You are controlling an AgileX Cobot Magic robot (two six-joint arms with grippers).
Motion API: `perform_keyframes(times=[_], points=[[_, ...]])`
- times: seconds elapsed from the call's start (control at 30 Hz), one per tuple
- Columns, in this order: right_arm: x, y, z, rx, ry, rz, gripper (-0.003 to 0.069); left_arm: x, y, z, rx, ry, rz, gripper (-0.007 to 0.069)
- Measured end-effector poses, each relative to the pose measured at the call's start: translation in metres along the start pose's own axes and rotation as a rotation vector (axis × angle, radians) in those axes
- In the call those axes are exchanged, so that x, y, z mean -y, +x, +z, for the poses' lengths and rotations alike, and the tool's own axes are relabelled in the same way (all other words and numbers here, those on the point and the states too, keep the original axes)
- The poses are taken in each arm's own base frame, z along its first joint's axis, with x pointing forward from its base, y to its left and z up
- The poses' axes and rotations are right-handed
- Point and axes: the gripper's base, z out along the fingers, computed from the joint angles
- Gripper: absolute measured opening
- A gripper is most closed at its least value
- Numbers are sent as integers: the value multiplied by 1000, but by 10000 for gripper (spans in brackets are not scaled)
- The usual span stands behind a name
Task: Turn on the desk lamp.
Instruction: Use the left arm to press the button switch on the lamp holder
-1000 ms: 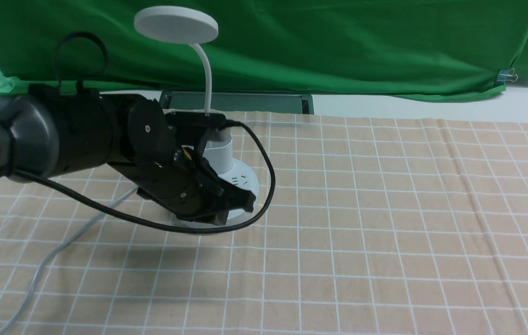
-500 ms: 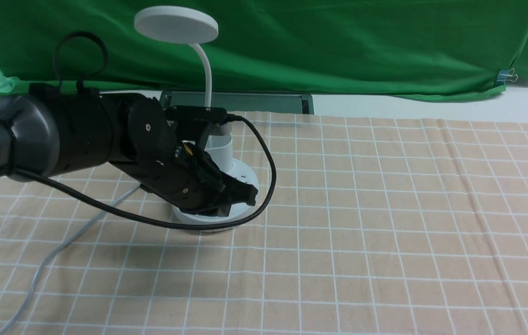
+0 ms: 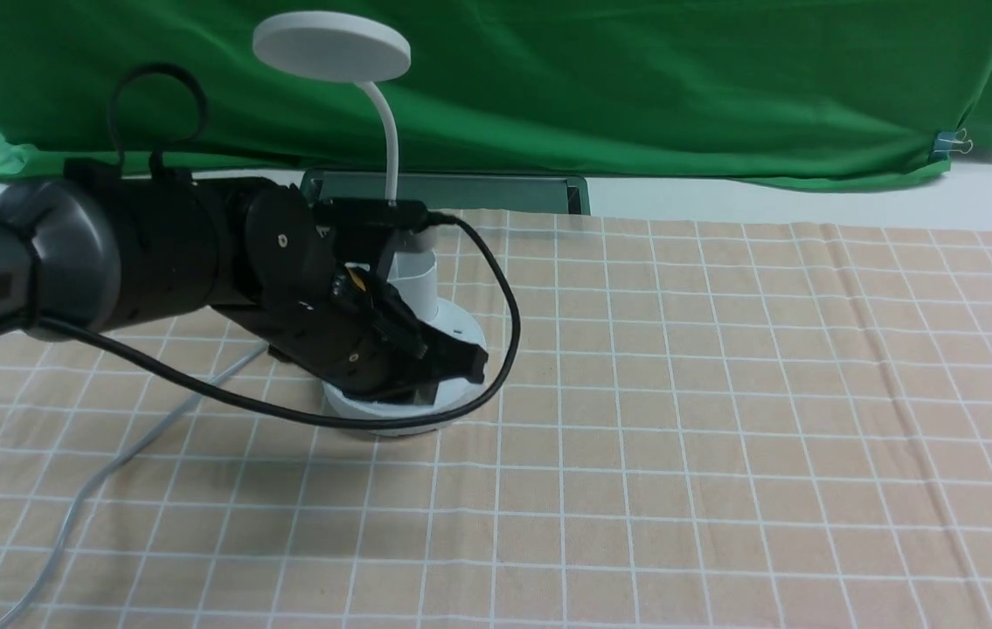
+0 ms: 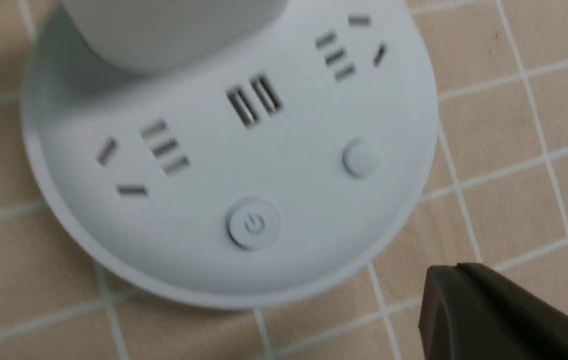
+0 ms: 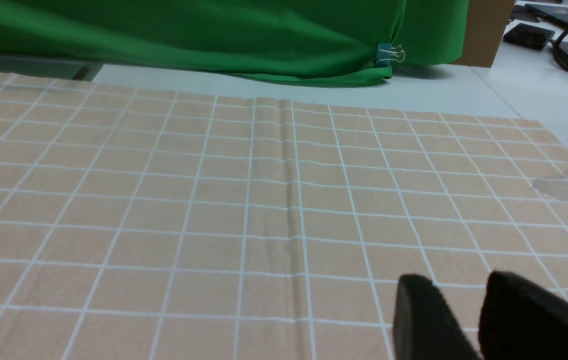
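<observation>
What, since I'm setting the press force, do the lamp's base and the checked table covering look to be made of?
Desk lamp base: probably moulded plastic, white, satin finish; smooth seamless surface, crisp socket slots, soft sheen. Table covering: seemingly woven cloth, matte beige with a white grid; it shows creases and folds.

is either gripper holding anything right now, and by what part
Nothing is held. The left gripper hangs over the lamp base, grasping nothing; the right gripper shows only cloth between its fingers.
</observation>
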Motion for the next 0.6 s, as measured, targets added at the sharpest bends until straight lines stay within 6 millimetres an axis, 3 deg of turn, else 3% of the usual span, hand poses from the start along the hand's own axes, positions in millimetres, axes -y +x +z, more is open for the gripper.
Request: perform_keyframes(times=[0.2,0.27,0.37,0.6], points=[[0,0,0,0,0,0,239,24,7,-10,-74,250,49,1],[0,0,0,0,0,0,239,38,6,-29,-48,373,106,1],[0,0,0,0,0,0,239,43,5,-51,-5,386,159,1],[0,0,0,0,0,0,239,37,1,-105,148,204,198,1]])
